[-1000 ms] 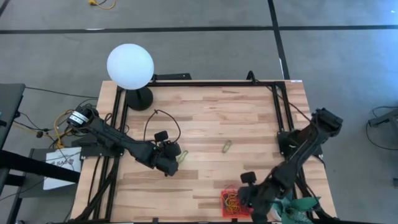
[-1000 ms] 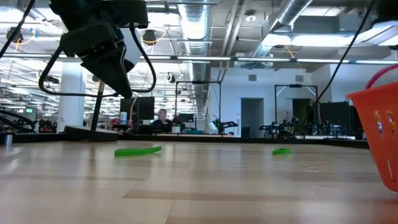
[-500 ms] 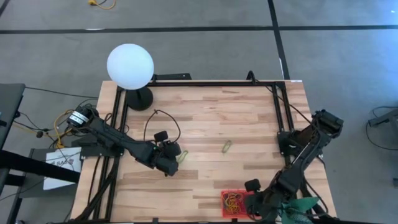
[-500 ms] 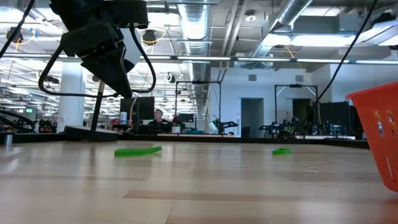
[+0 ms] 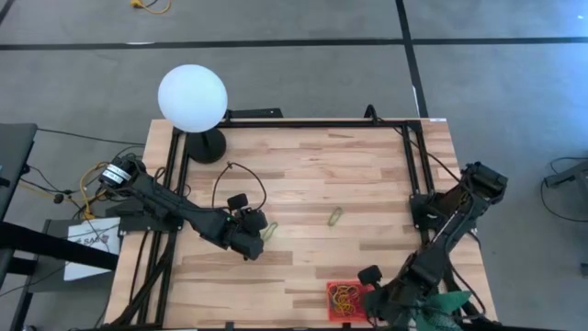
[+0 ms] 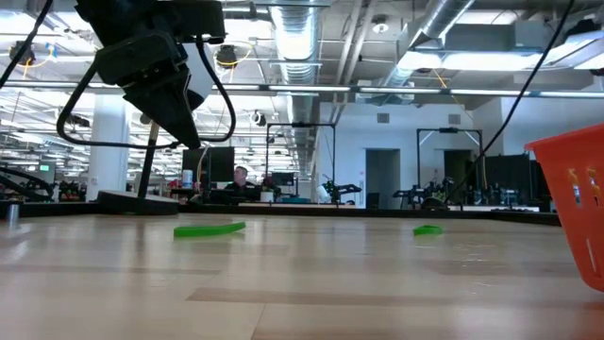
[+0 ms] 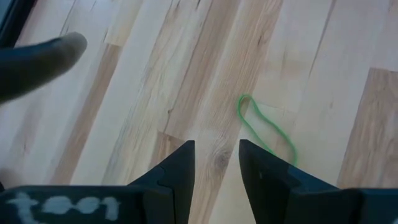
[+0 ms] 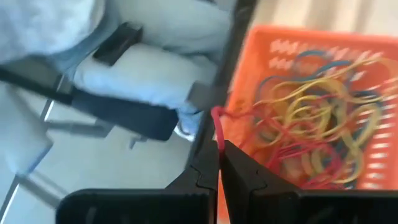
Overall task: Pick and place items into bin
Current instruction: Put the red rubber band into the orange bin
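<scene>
Pinching red band (image 8: pixel 217 124) beside bin (image 8: pixel 249 99), right hand (image 8: pixel 219 152); left hand (image 7: pixel 216 154) narrowly open above green band (image 7: pixel 267 127)

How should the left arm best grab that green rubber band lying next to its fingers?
The green rubber band lies flat as a thin loop beside the open left gripper. Probably best from straight above, fingers astride one strand at the narrow end, then pinching it against the wooden table.

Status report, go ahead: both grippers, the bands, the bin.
Left gripper open, above green band. Right gripper shut on red band at bin rim. Second green band mid-table. Nothing in the way.
</scene>
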Controlling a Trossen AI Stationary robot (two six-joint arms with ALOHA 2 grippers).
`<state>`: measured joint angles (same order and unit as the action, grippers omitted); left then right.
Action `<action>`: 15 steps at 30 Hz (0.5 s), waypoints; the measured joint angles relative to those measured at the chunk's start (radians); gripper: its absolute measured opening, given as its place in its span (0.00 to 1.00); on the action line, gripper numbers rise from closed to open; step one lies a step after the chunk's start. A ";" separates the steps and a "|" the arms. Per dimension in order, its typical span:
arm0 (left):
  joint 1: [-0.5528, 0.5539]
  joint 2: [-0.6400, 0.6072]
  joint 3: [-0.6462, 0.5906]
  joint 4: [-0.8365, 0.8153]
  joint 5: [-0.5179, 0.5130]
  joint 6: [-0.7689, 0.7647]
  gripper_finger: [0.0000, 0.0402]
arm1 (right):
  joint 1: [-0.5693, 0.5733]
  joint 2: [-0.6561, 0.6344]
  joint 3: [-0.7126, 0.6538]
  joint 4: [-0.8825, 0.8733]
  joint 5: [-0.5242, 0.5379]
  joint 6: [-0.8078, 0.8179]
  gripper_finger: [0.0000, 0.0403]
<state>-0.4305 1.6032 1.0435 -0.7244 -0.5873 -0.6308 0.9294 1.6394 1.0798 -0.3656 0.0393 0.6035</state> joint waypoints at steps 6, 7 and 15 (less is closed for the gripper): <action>0.000 0.000 0.000 0.000 0.000 -0.009 0.29 | -0.100 0.000 0.000 -0.006 0.005 0.091 0.03; 0.000 0.000 0.000 0.000 0.000 -0.009 0.29 | -0.117 0.000 0.000 -0.016 -0.014 0.124 0.04; 0.000 0.000 0.000 0.000 0.015 -0.009 0.29 | -0.208 0.000 0.000 -0.113 -0.183 0.329 0.16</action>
<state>-0.4301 1.6032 1.0435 -0.7242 -0.5720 -0.6395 0.7216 1.6394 1.0798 -0.4786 -0.1439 0.9327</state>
